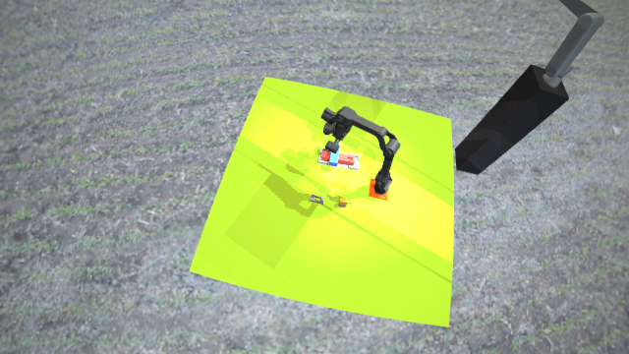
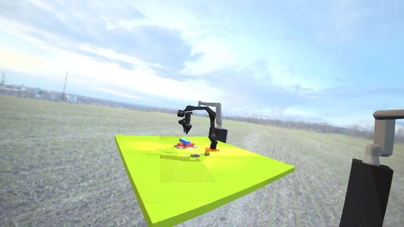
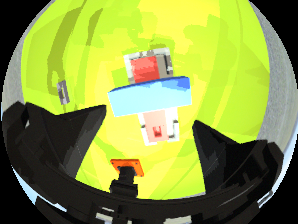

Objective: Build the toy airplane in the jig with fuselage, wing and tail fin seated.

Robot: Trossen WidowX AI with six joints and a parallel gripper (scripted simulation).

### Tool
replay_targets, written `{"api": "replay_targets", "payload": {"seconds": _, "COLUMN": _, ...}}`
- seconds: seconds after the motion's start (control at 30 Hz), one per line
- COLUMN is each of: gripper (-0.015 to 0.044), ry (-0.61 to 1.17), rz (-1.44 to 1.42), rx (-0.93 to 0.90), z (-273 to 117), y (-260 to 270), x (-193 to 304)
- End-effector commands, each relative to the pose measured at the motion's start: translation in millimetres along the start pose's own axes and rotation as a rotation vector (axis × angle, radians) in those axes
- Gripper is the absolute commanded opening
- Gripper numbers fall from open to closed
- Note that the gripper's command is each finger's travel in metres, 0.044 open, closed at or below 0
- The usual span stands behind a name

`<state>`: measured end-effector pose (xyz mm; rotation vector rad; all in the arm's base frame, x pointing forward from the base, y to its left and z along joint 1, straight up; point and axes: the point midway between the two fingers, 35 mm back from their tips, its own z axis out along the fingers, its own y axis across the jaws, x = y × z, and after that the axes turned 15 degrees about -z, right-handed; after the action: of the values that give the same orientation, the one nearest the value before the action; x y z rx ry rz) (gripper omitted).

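Evidently the jaws (image 1: 338,143) (image 2: 187,132) gape empty; the wing (image 1: 334,156) (image 2: 184,141) (image 3: 151,96) hides the fuselage's (image 1: 347,159) (image 2: 189,145) (image 3: 145,69) middle.

The surface (image 1: 339,256) (image 2: 202,180) (image 3: 227,55) glows yellow-green, the wing (image 1: 334,156) (image 2: 184,142) (image 3: 150,96) is blue, the fuselage (image 1: 346,159) (image 2: 190,145) (image 3: 145,68) red, the base plate (image 1: 372,196) (image 2: 216,150) (image 3: 118,162) orange, the end effector (image 1: 332,147) (image 2: 187,132) (image 3: 150,116) black.

The blue wing (image 1: 334,156) (image 2: 184,141) (image 3: 150,97) looks smooth, like matt plastic; beneath it, the red fuselage (image 1: 347,159) (image 2: 189,145) (image 3: 145,69) has a similar plastic look. Around the wing, the table (image 1: 373,265) (image 2: 202,186) (image 3: 220,60) appears smooth.
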<state>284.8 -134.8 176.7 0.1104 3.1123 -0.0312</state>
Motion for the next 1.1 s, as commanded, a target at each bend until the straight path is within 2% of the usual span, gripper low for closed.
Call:
{"api": "replay_targets", "payload": {"seconds": 0.0, "gripper": 0.044, "ry": -0.002, "rz": -0.419, "rx": -0.003, "z": 2.1, "y": 0.3, "x": -0.2}}
{"api": "replay_targets", "payload": {"seconds": 0.47, "gripper": 0.044, "ry": -0.002, "rz": -0.419, "rx": -0.003, "z": 2.0, "y": 2.8, "x": -0.5}}
{"api": "replay_targets", "payload": {"seconds": 0.77, "gripper": 0.044, "ry": -0.004, "rz": -0.418, "rx": -0.016, "z": -2.2, "y": 124.4, "x": 12.3}}
{"api": "replay_targets", "payload": {"seconds": 1.07, "gripper": 0.044, "ry": 0.0, "rz": -0.418, "rx": -0.027, "z": -3.0, "y": 225.1, "x": 74.7}}
